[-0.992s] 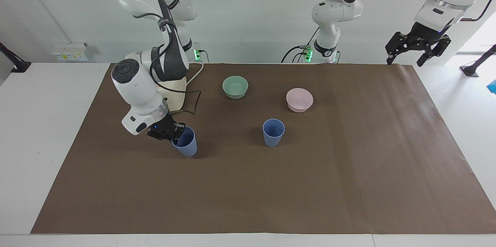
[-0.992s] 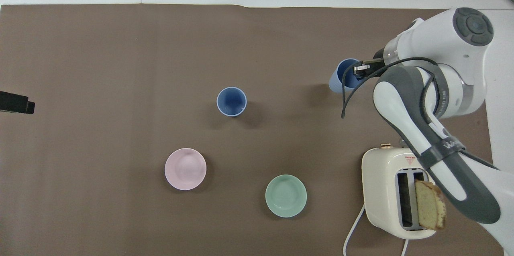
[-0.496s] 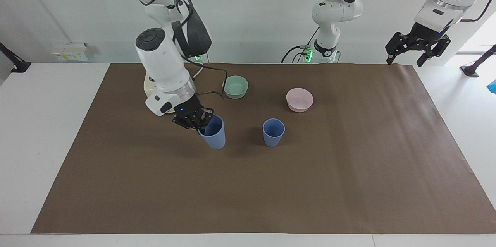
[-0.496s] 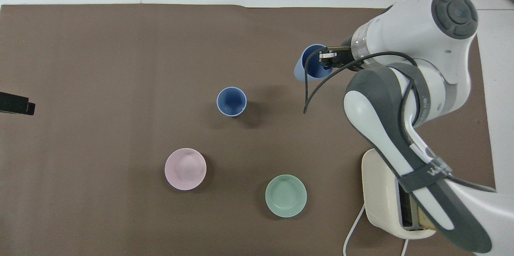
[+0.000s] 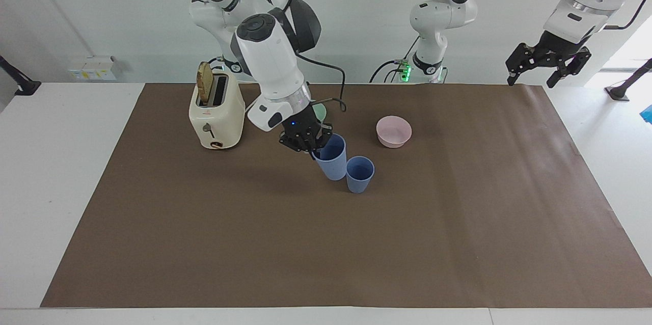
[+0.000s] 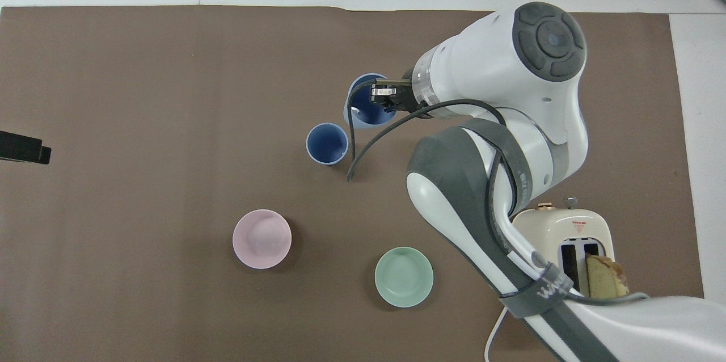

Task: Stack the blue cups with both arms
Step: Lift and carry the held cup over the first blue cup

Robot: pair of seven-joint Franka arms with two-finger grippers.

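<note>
Facing view, going across from the right arm's end of the table: a cream toaster [image 5: 216, 113] with rounded corners stands on the brown paper sheet [image 5: 204, 243], a slice of bread [image 5: 205, 88] sticking up out of one slot. There's a small red triangle sticker on its top in the overhead view, too tiny to read.

Next comes the right gripper [image 5: 311, 152], fingertips pinched on the rim of the held blue cup [image 5: 331, 164], one finger inside and one outside. That cup is up off the sheet and tilted, mouth up and leaning toward the gripper, base angled down toward the standing blue cup [image 5: 360, 174]. Its long axis is off vertical. In this view the two cups look side by side and almost touching, but whether they really touch I can't tell. From overhead the held one is clearly not over the standing one's mouth.

The standing cup sits upright about mid-table, mouth up, long axis vertical. Both are matte, tapered, no handles.

The mint-green bowl [image 6: 404, 277] is mostly hidden by the right arm here but shows fine from overhead, nearer the robots than the cups. The pink bowl [image 5: 394, 131] is beside it, toward the left arm's end. Both look smooth and round.

The left gripper [image 5: 547, 68] waits in the air over the sheet's corner, fingers spread apart, holding nothing.
</note>
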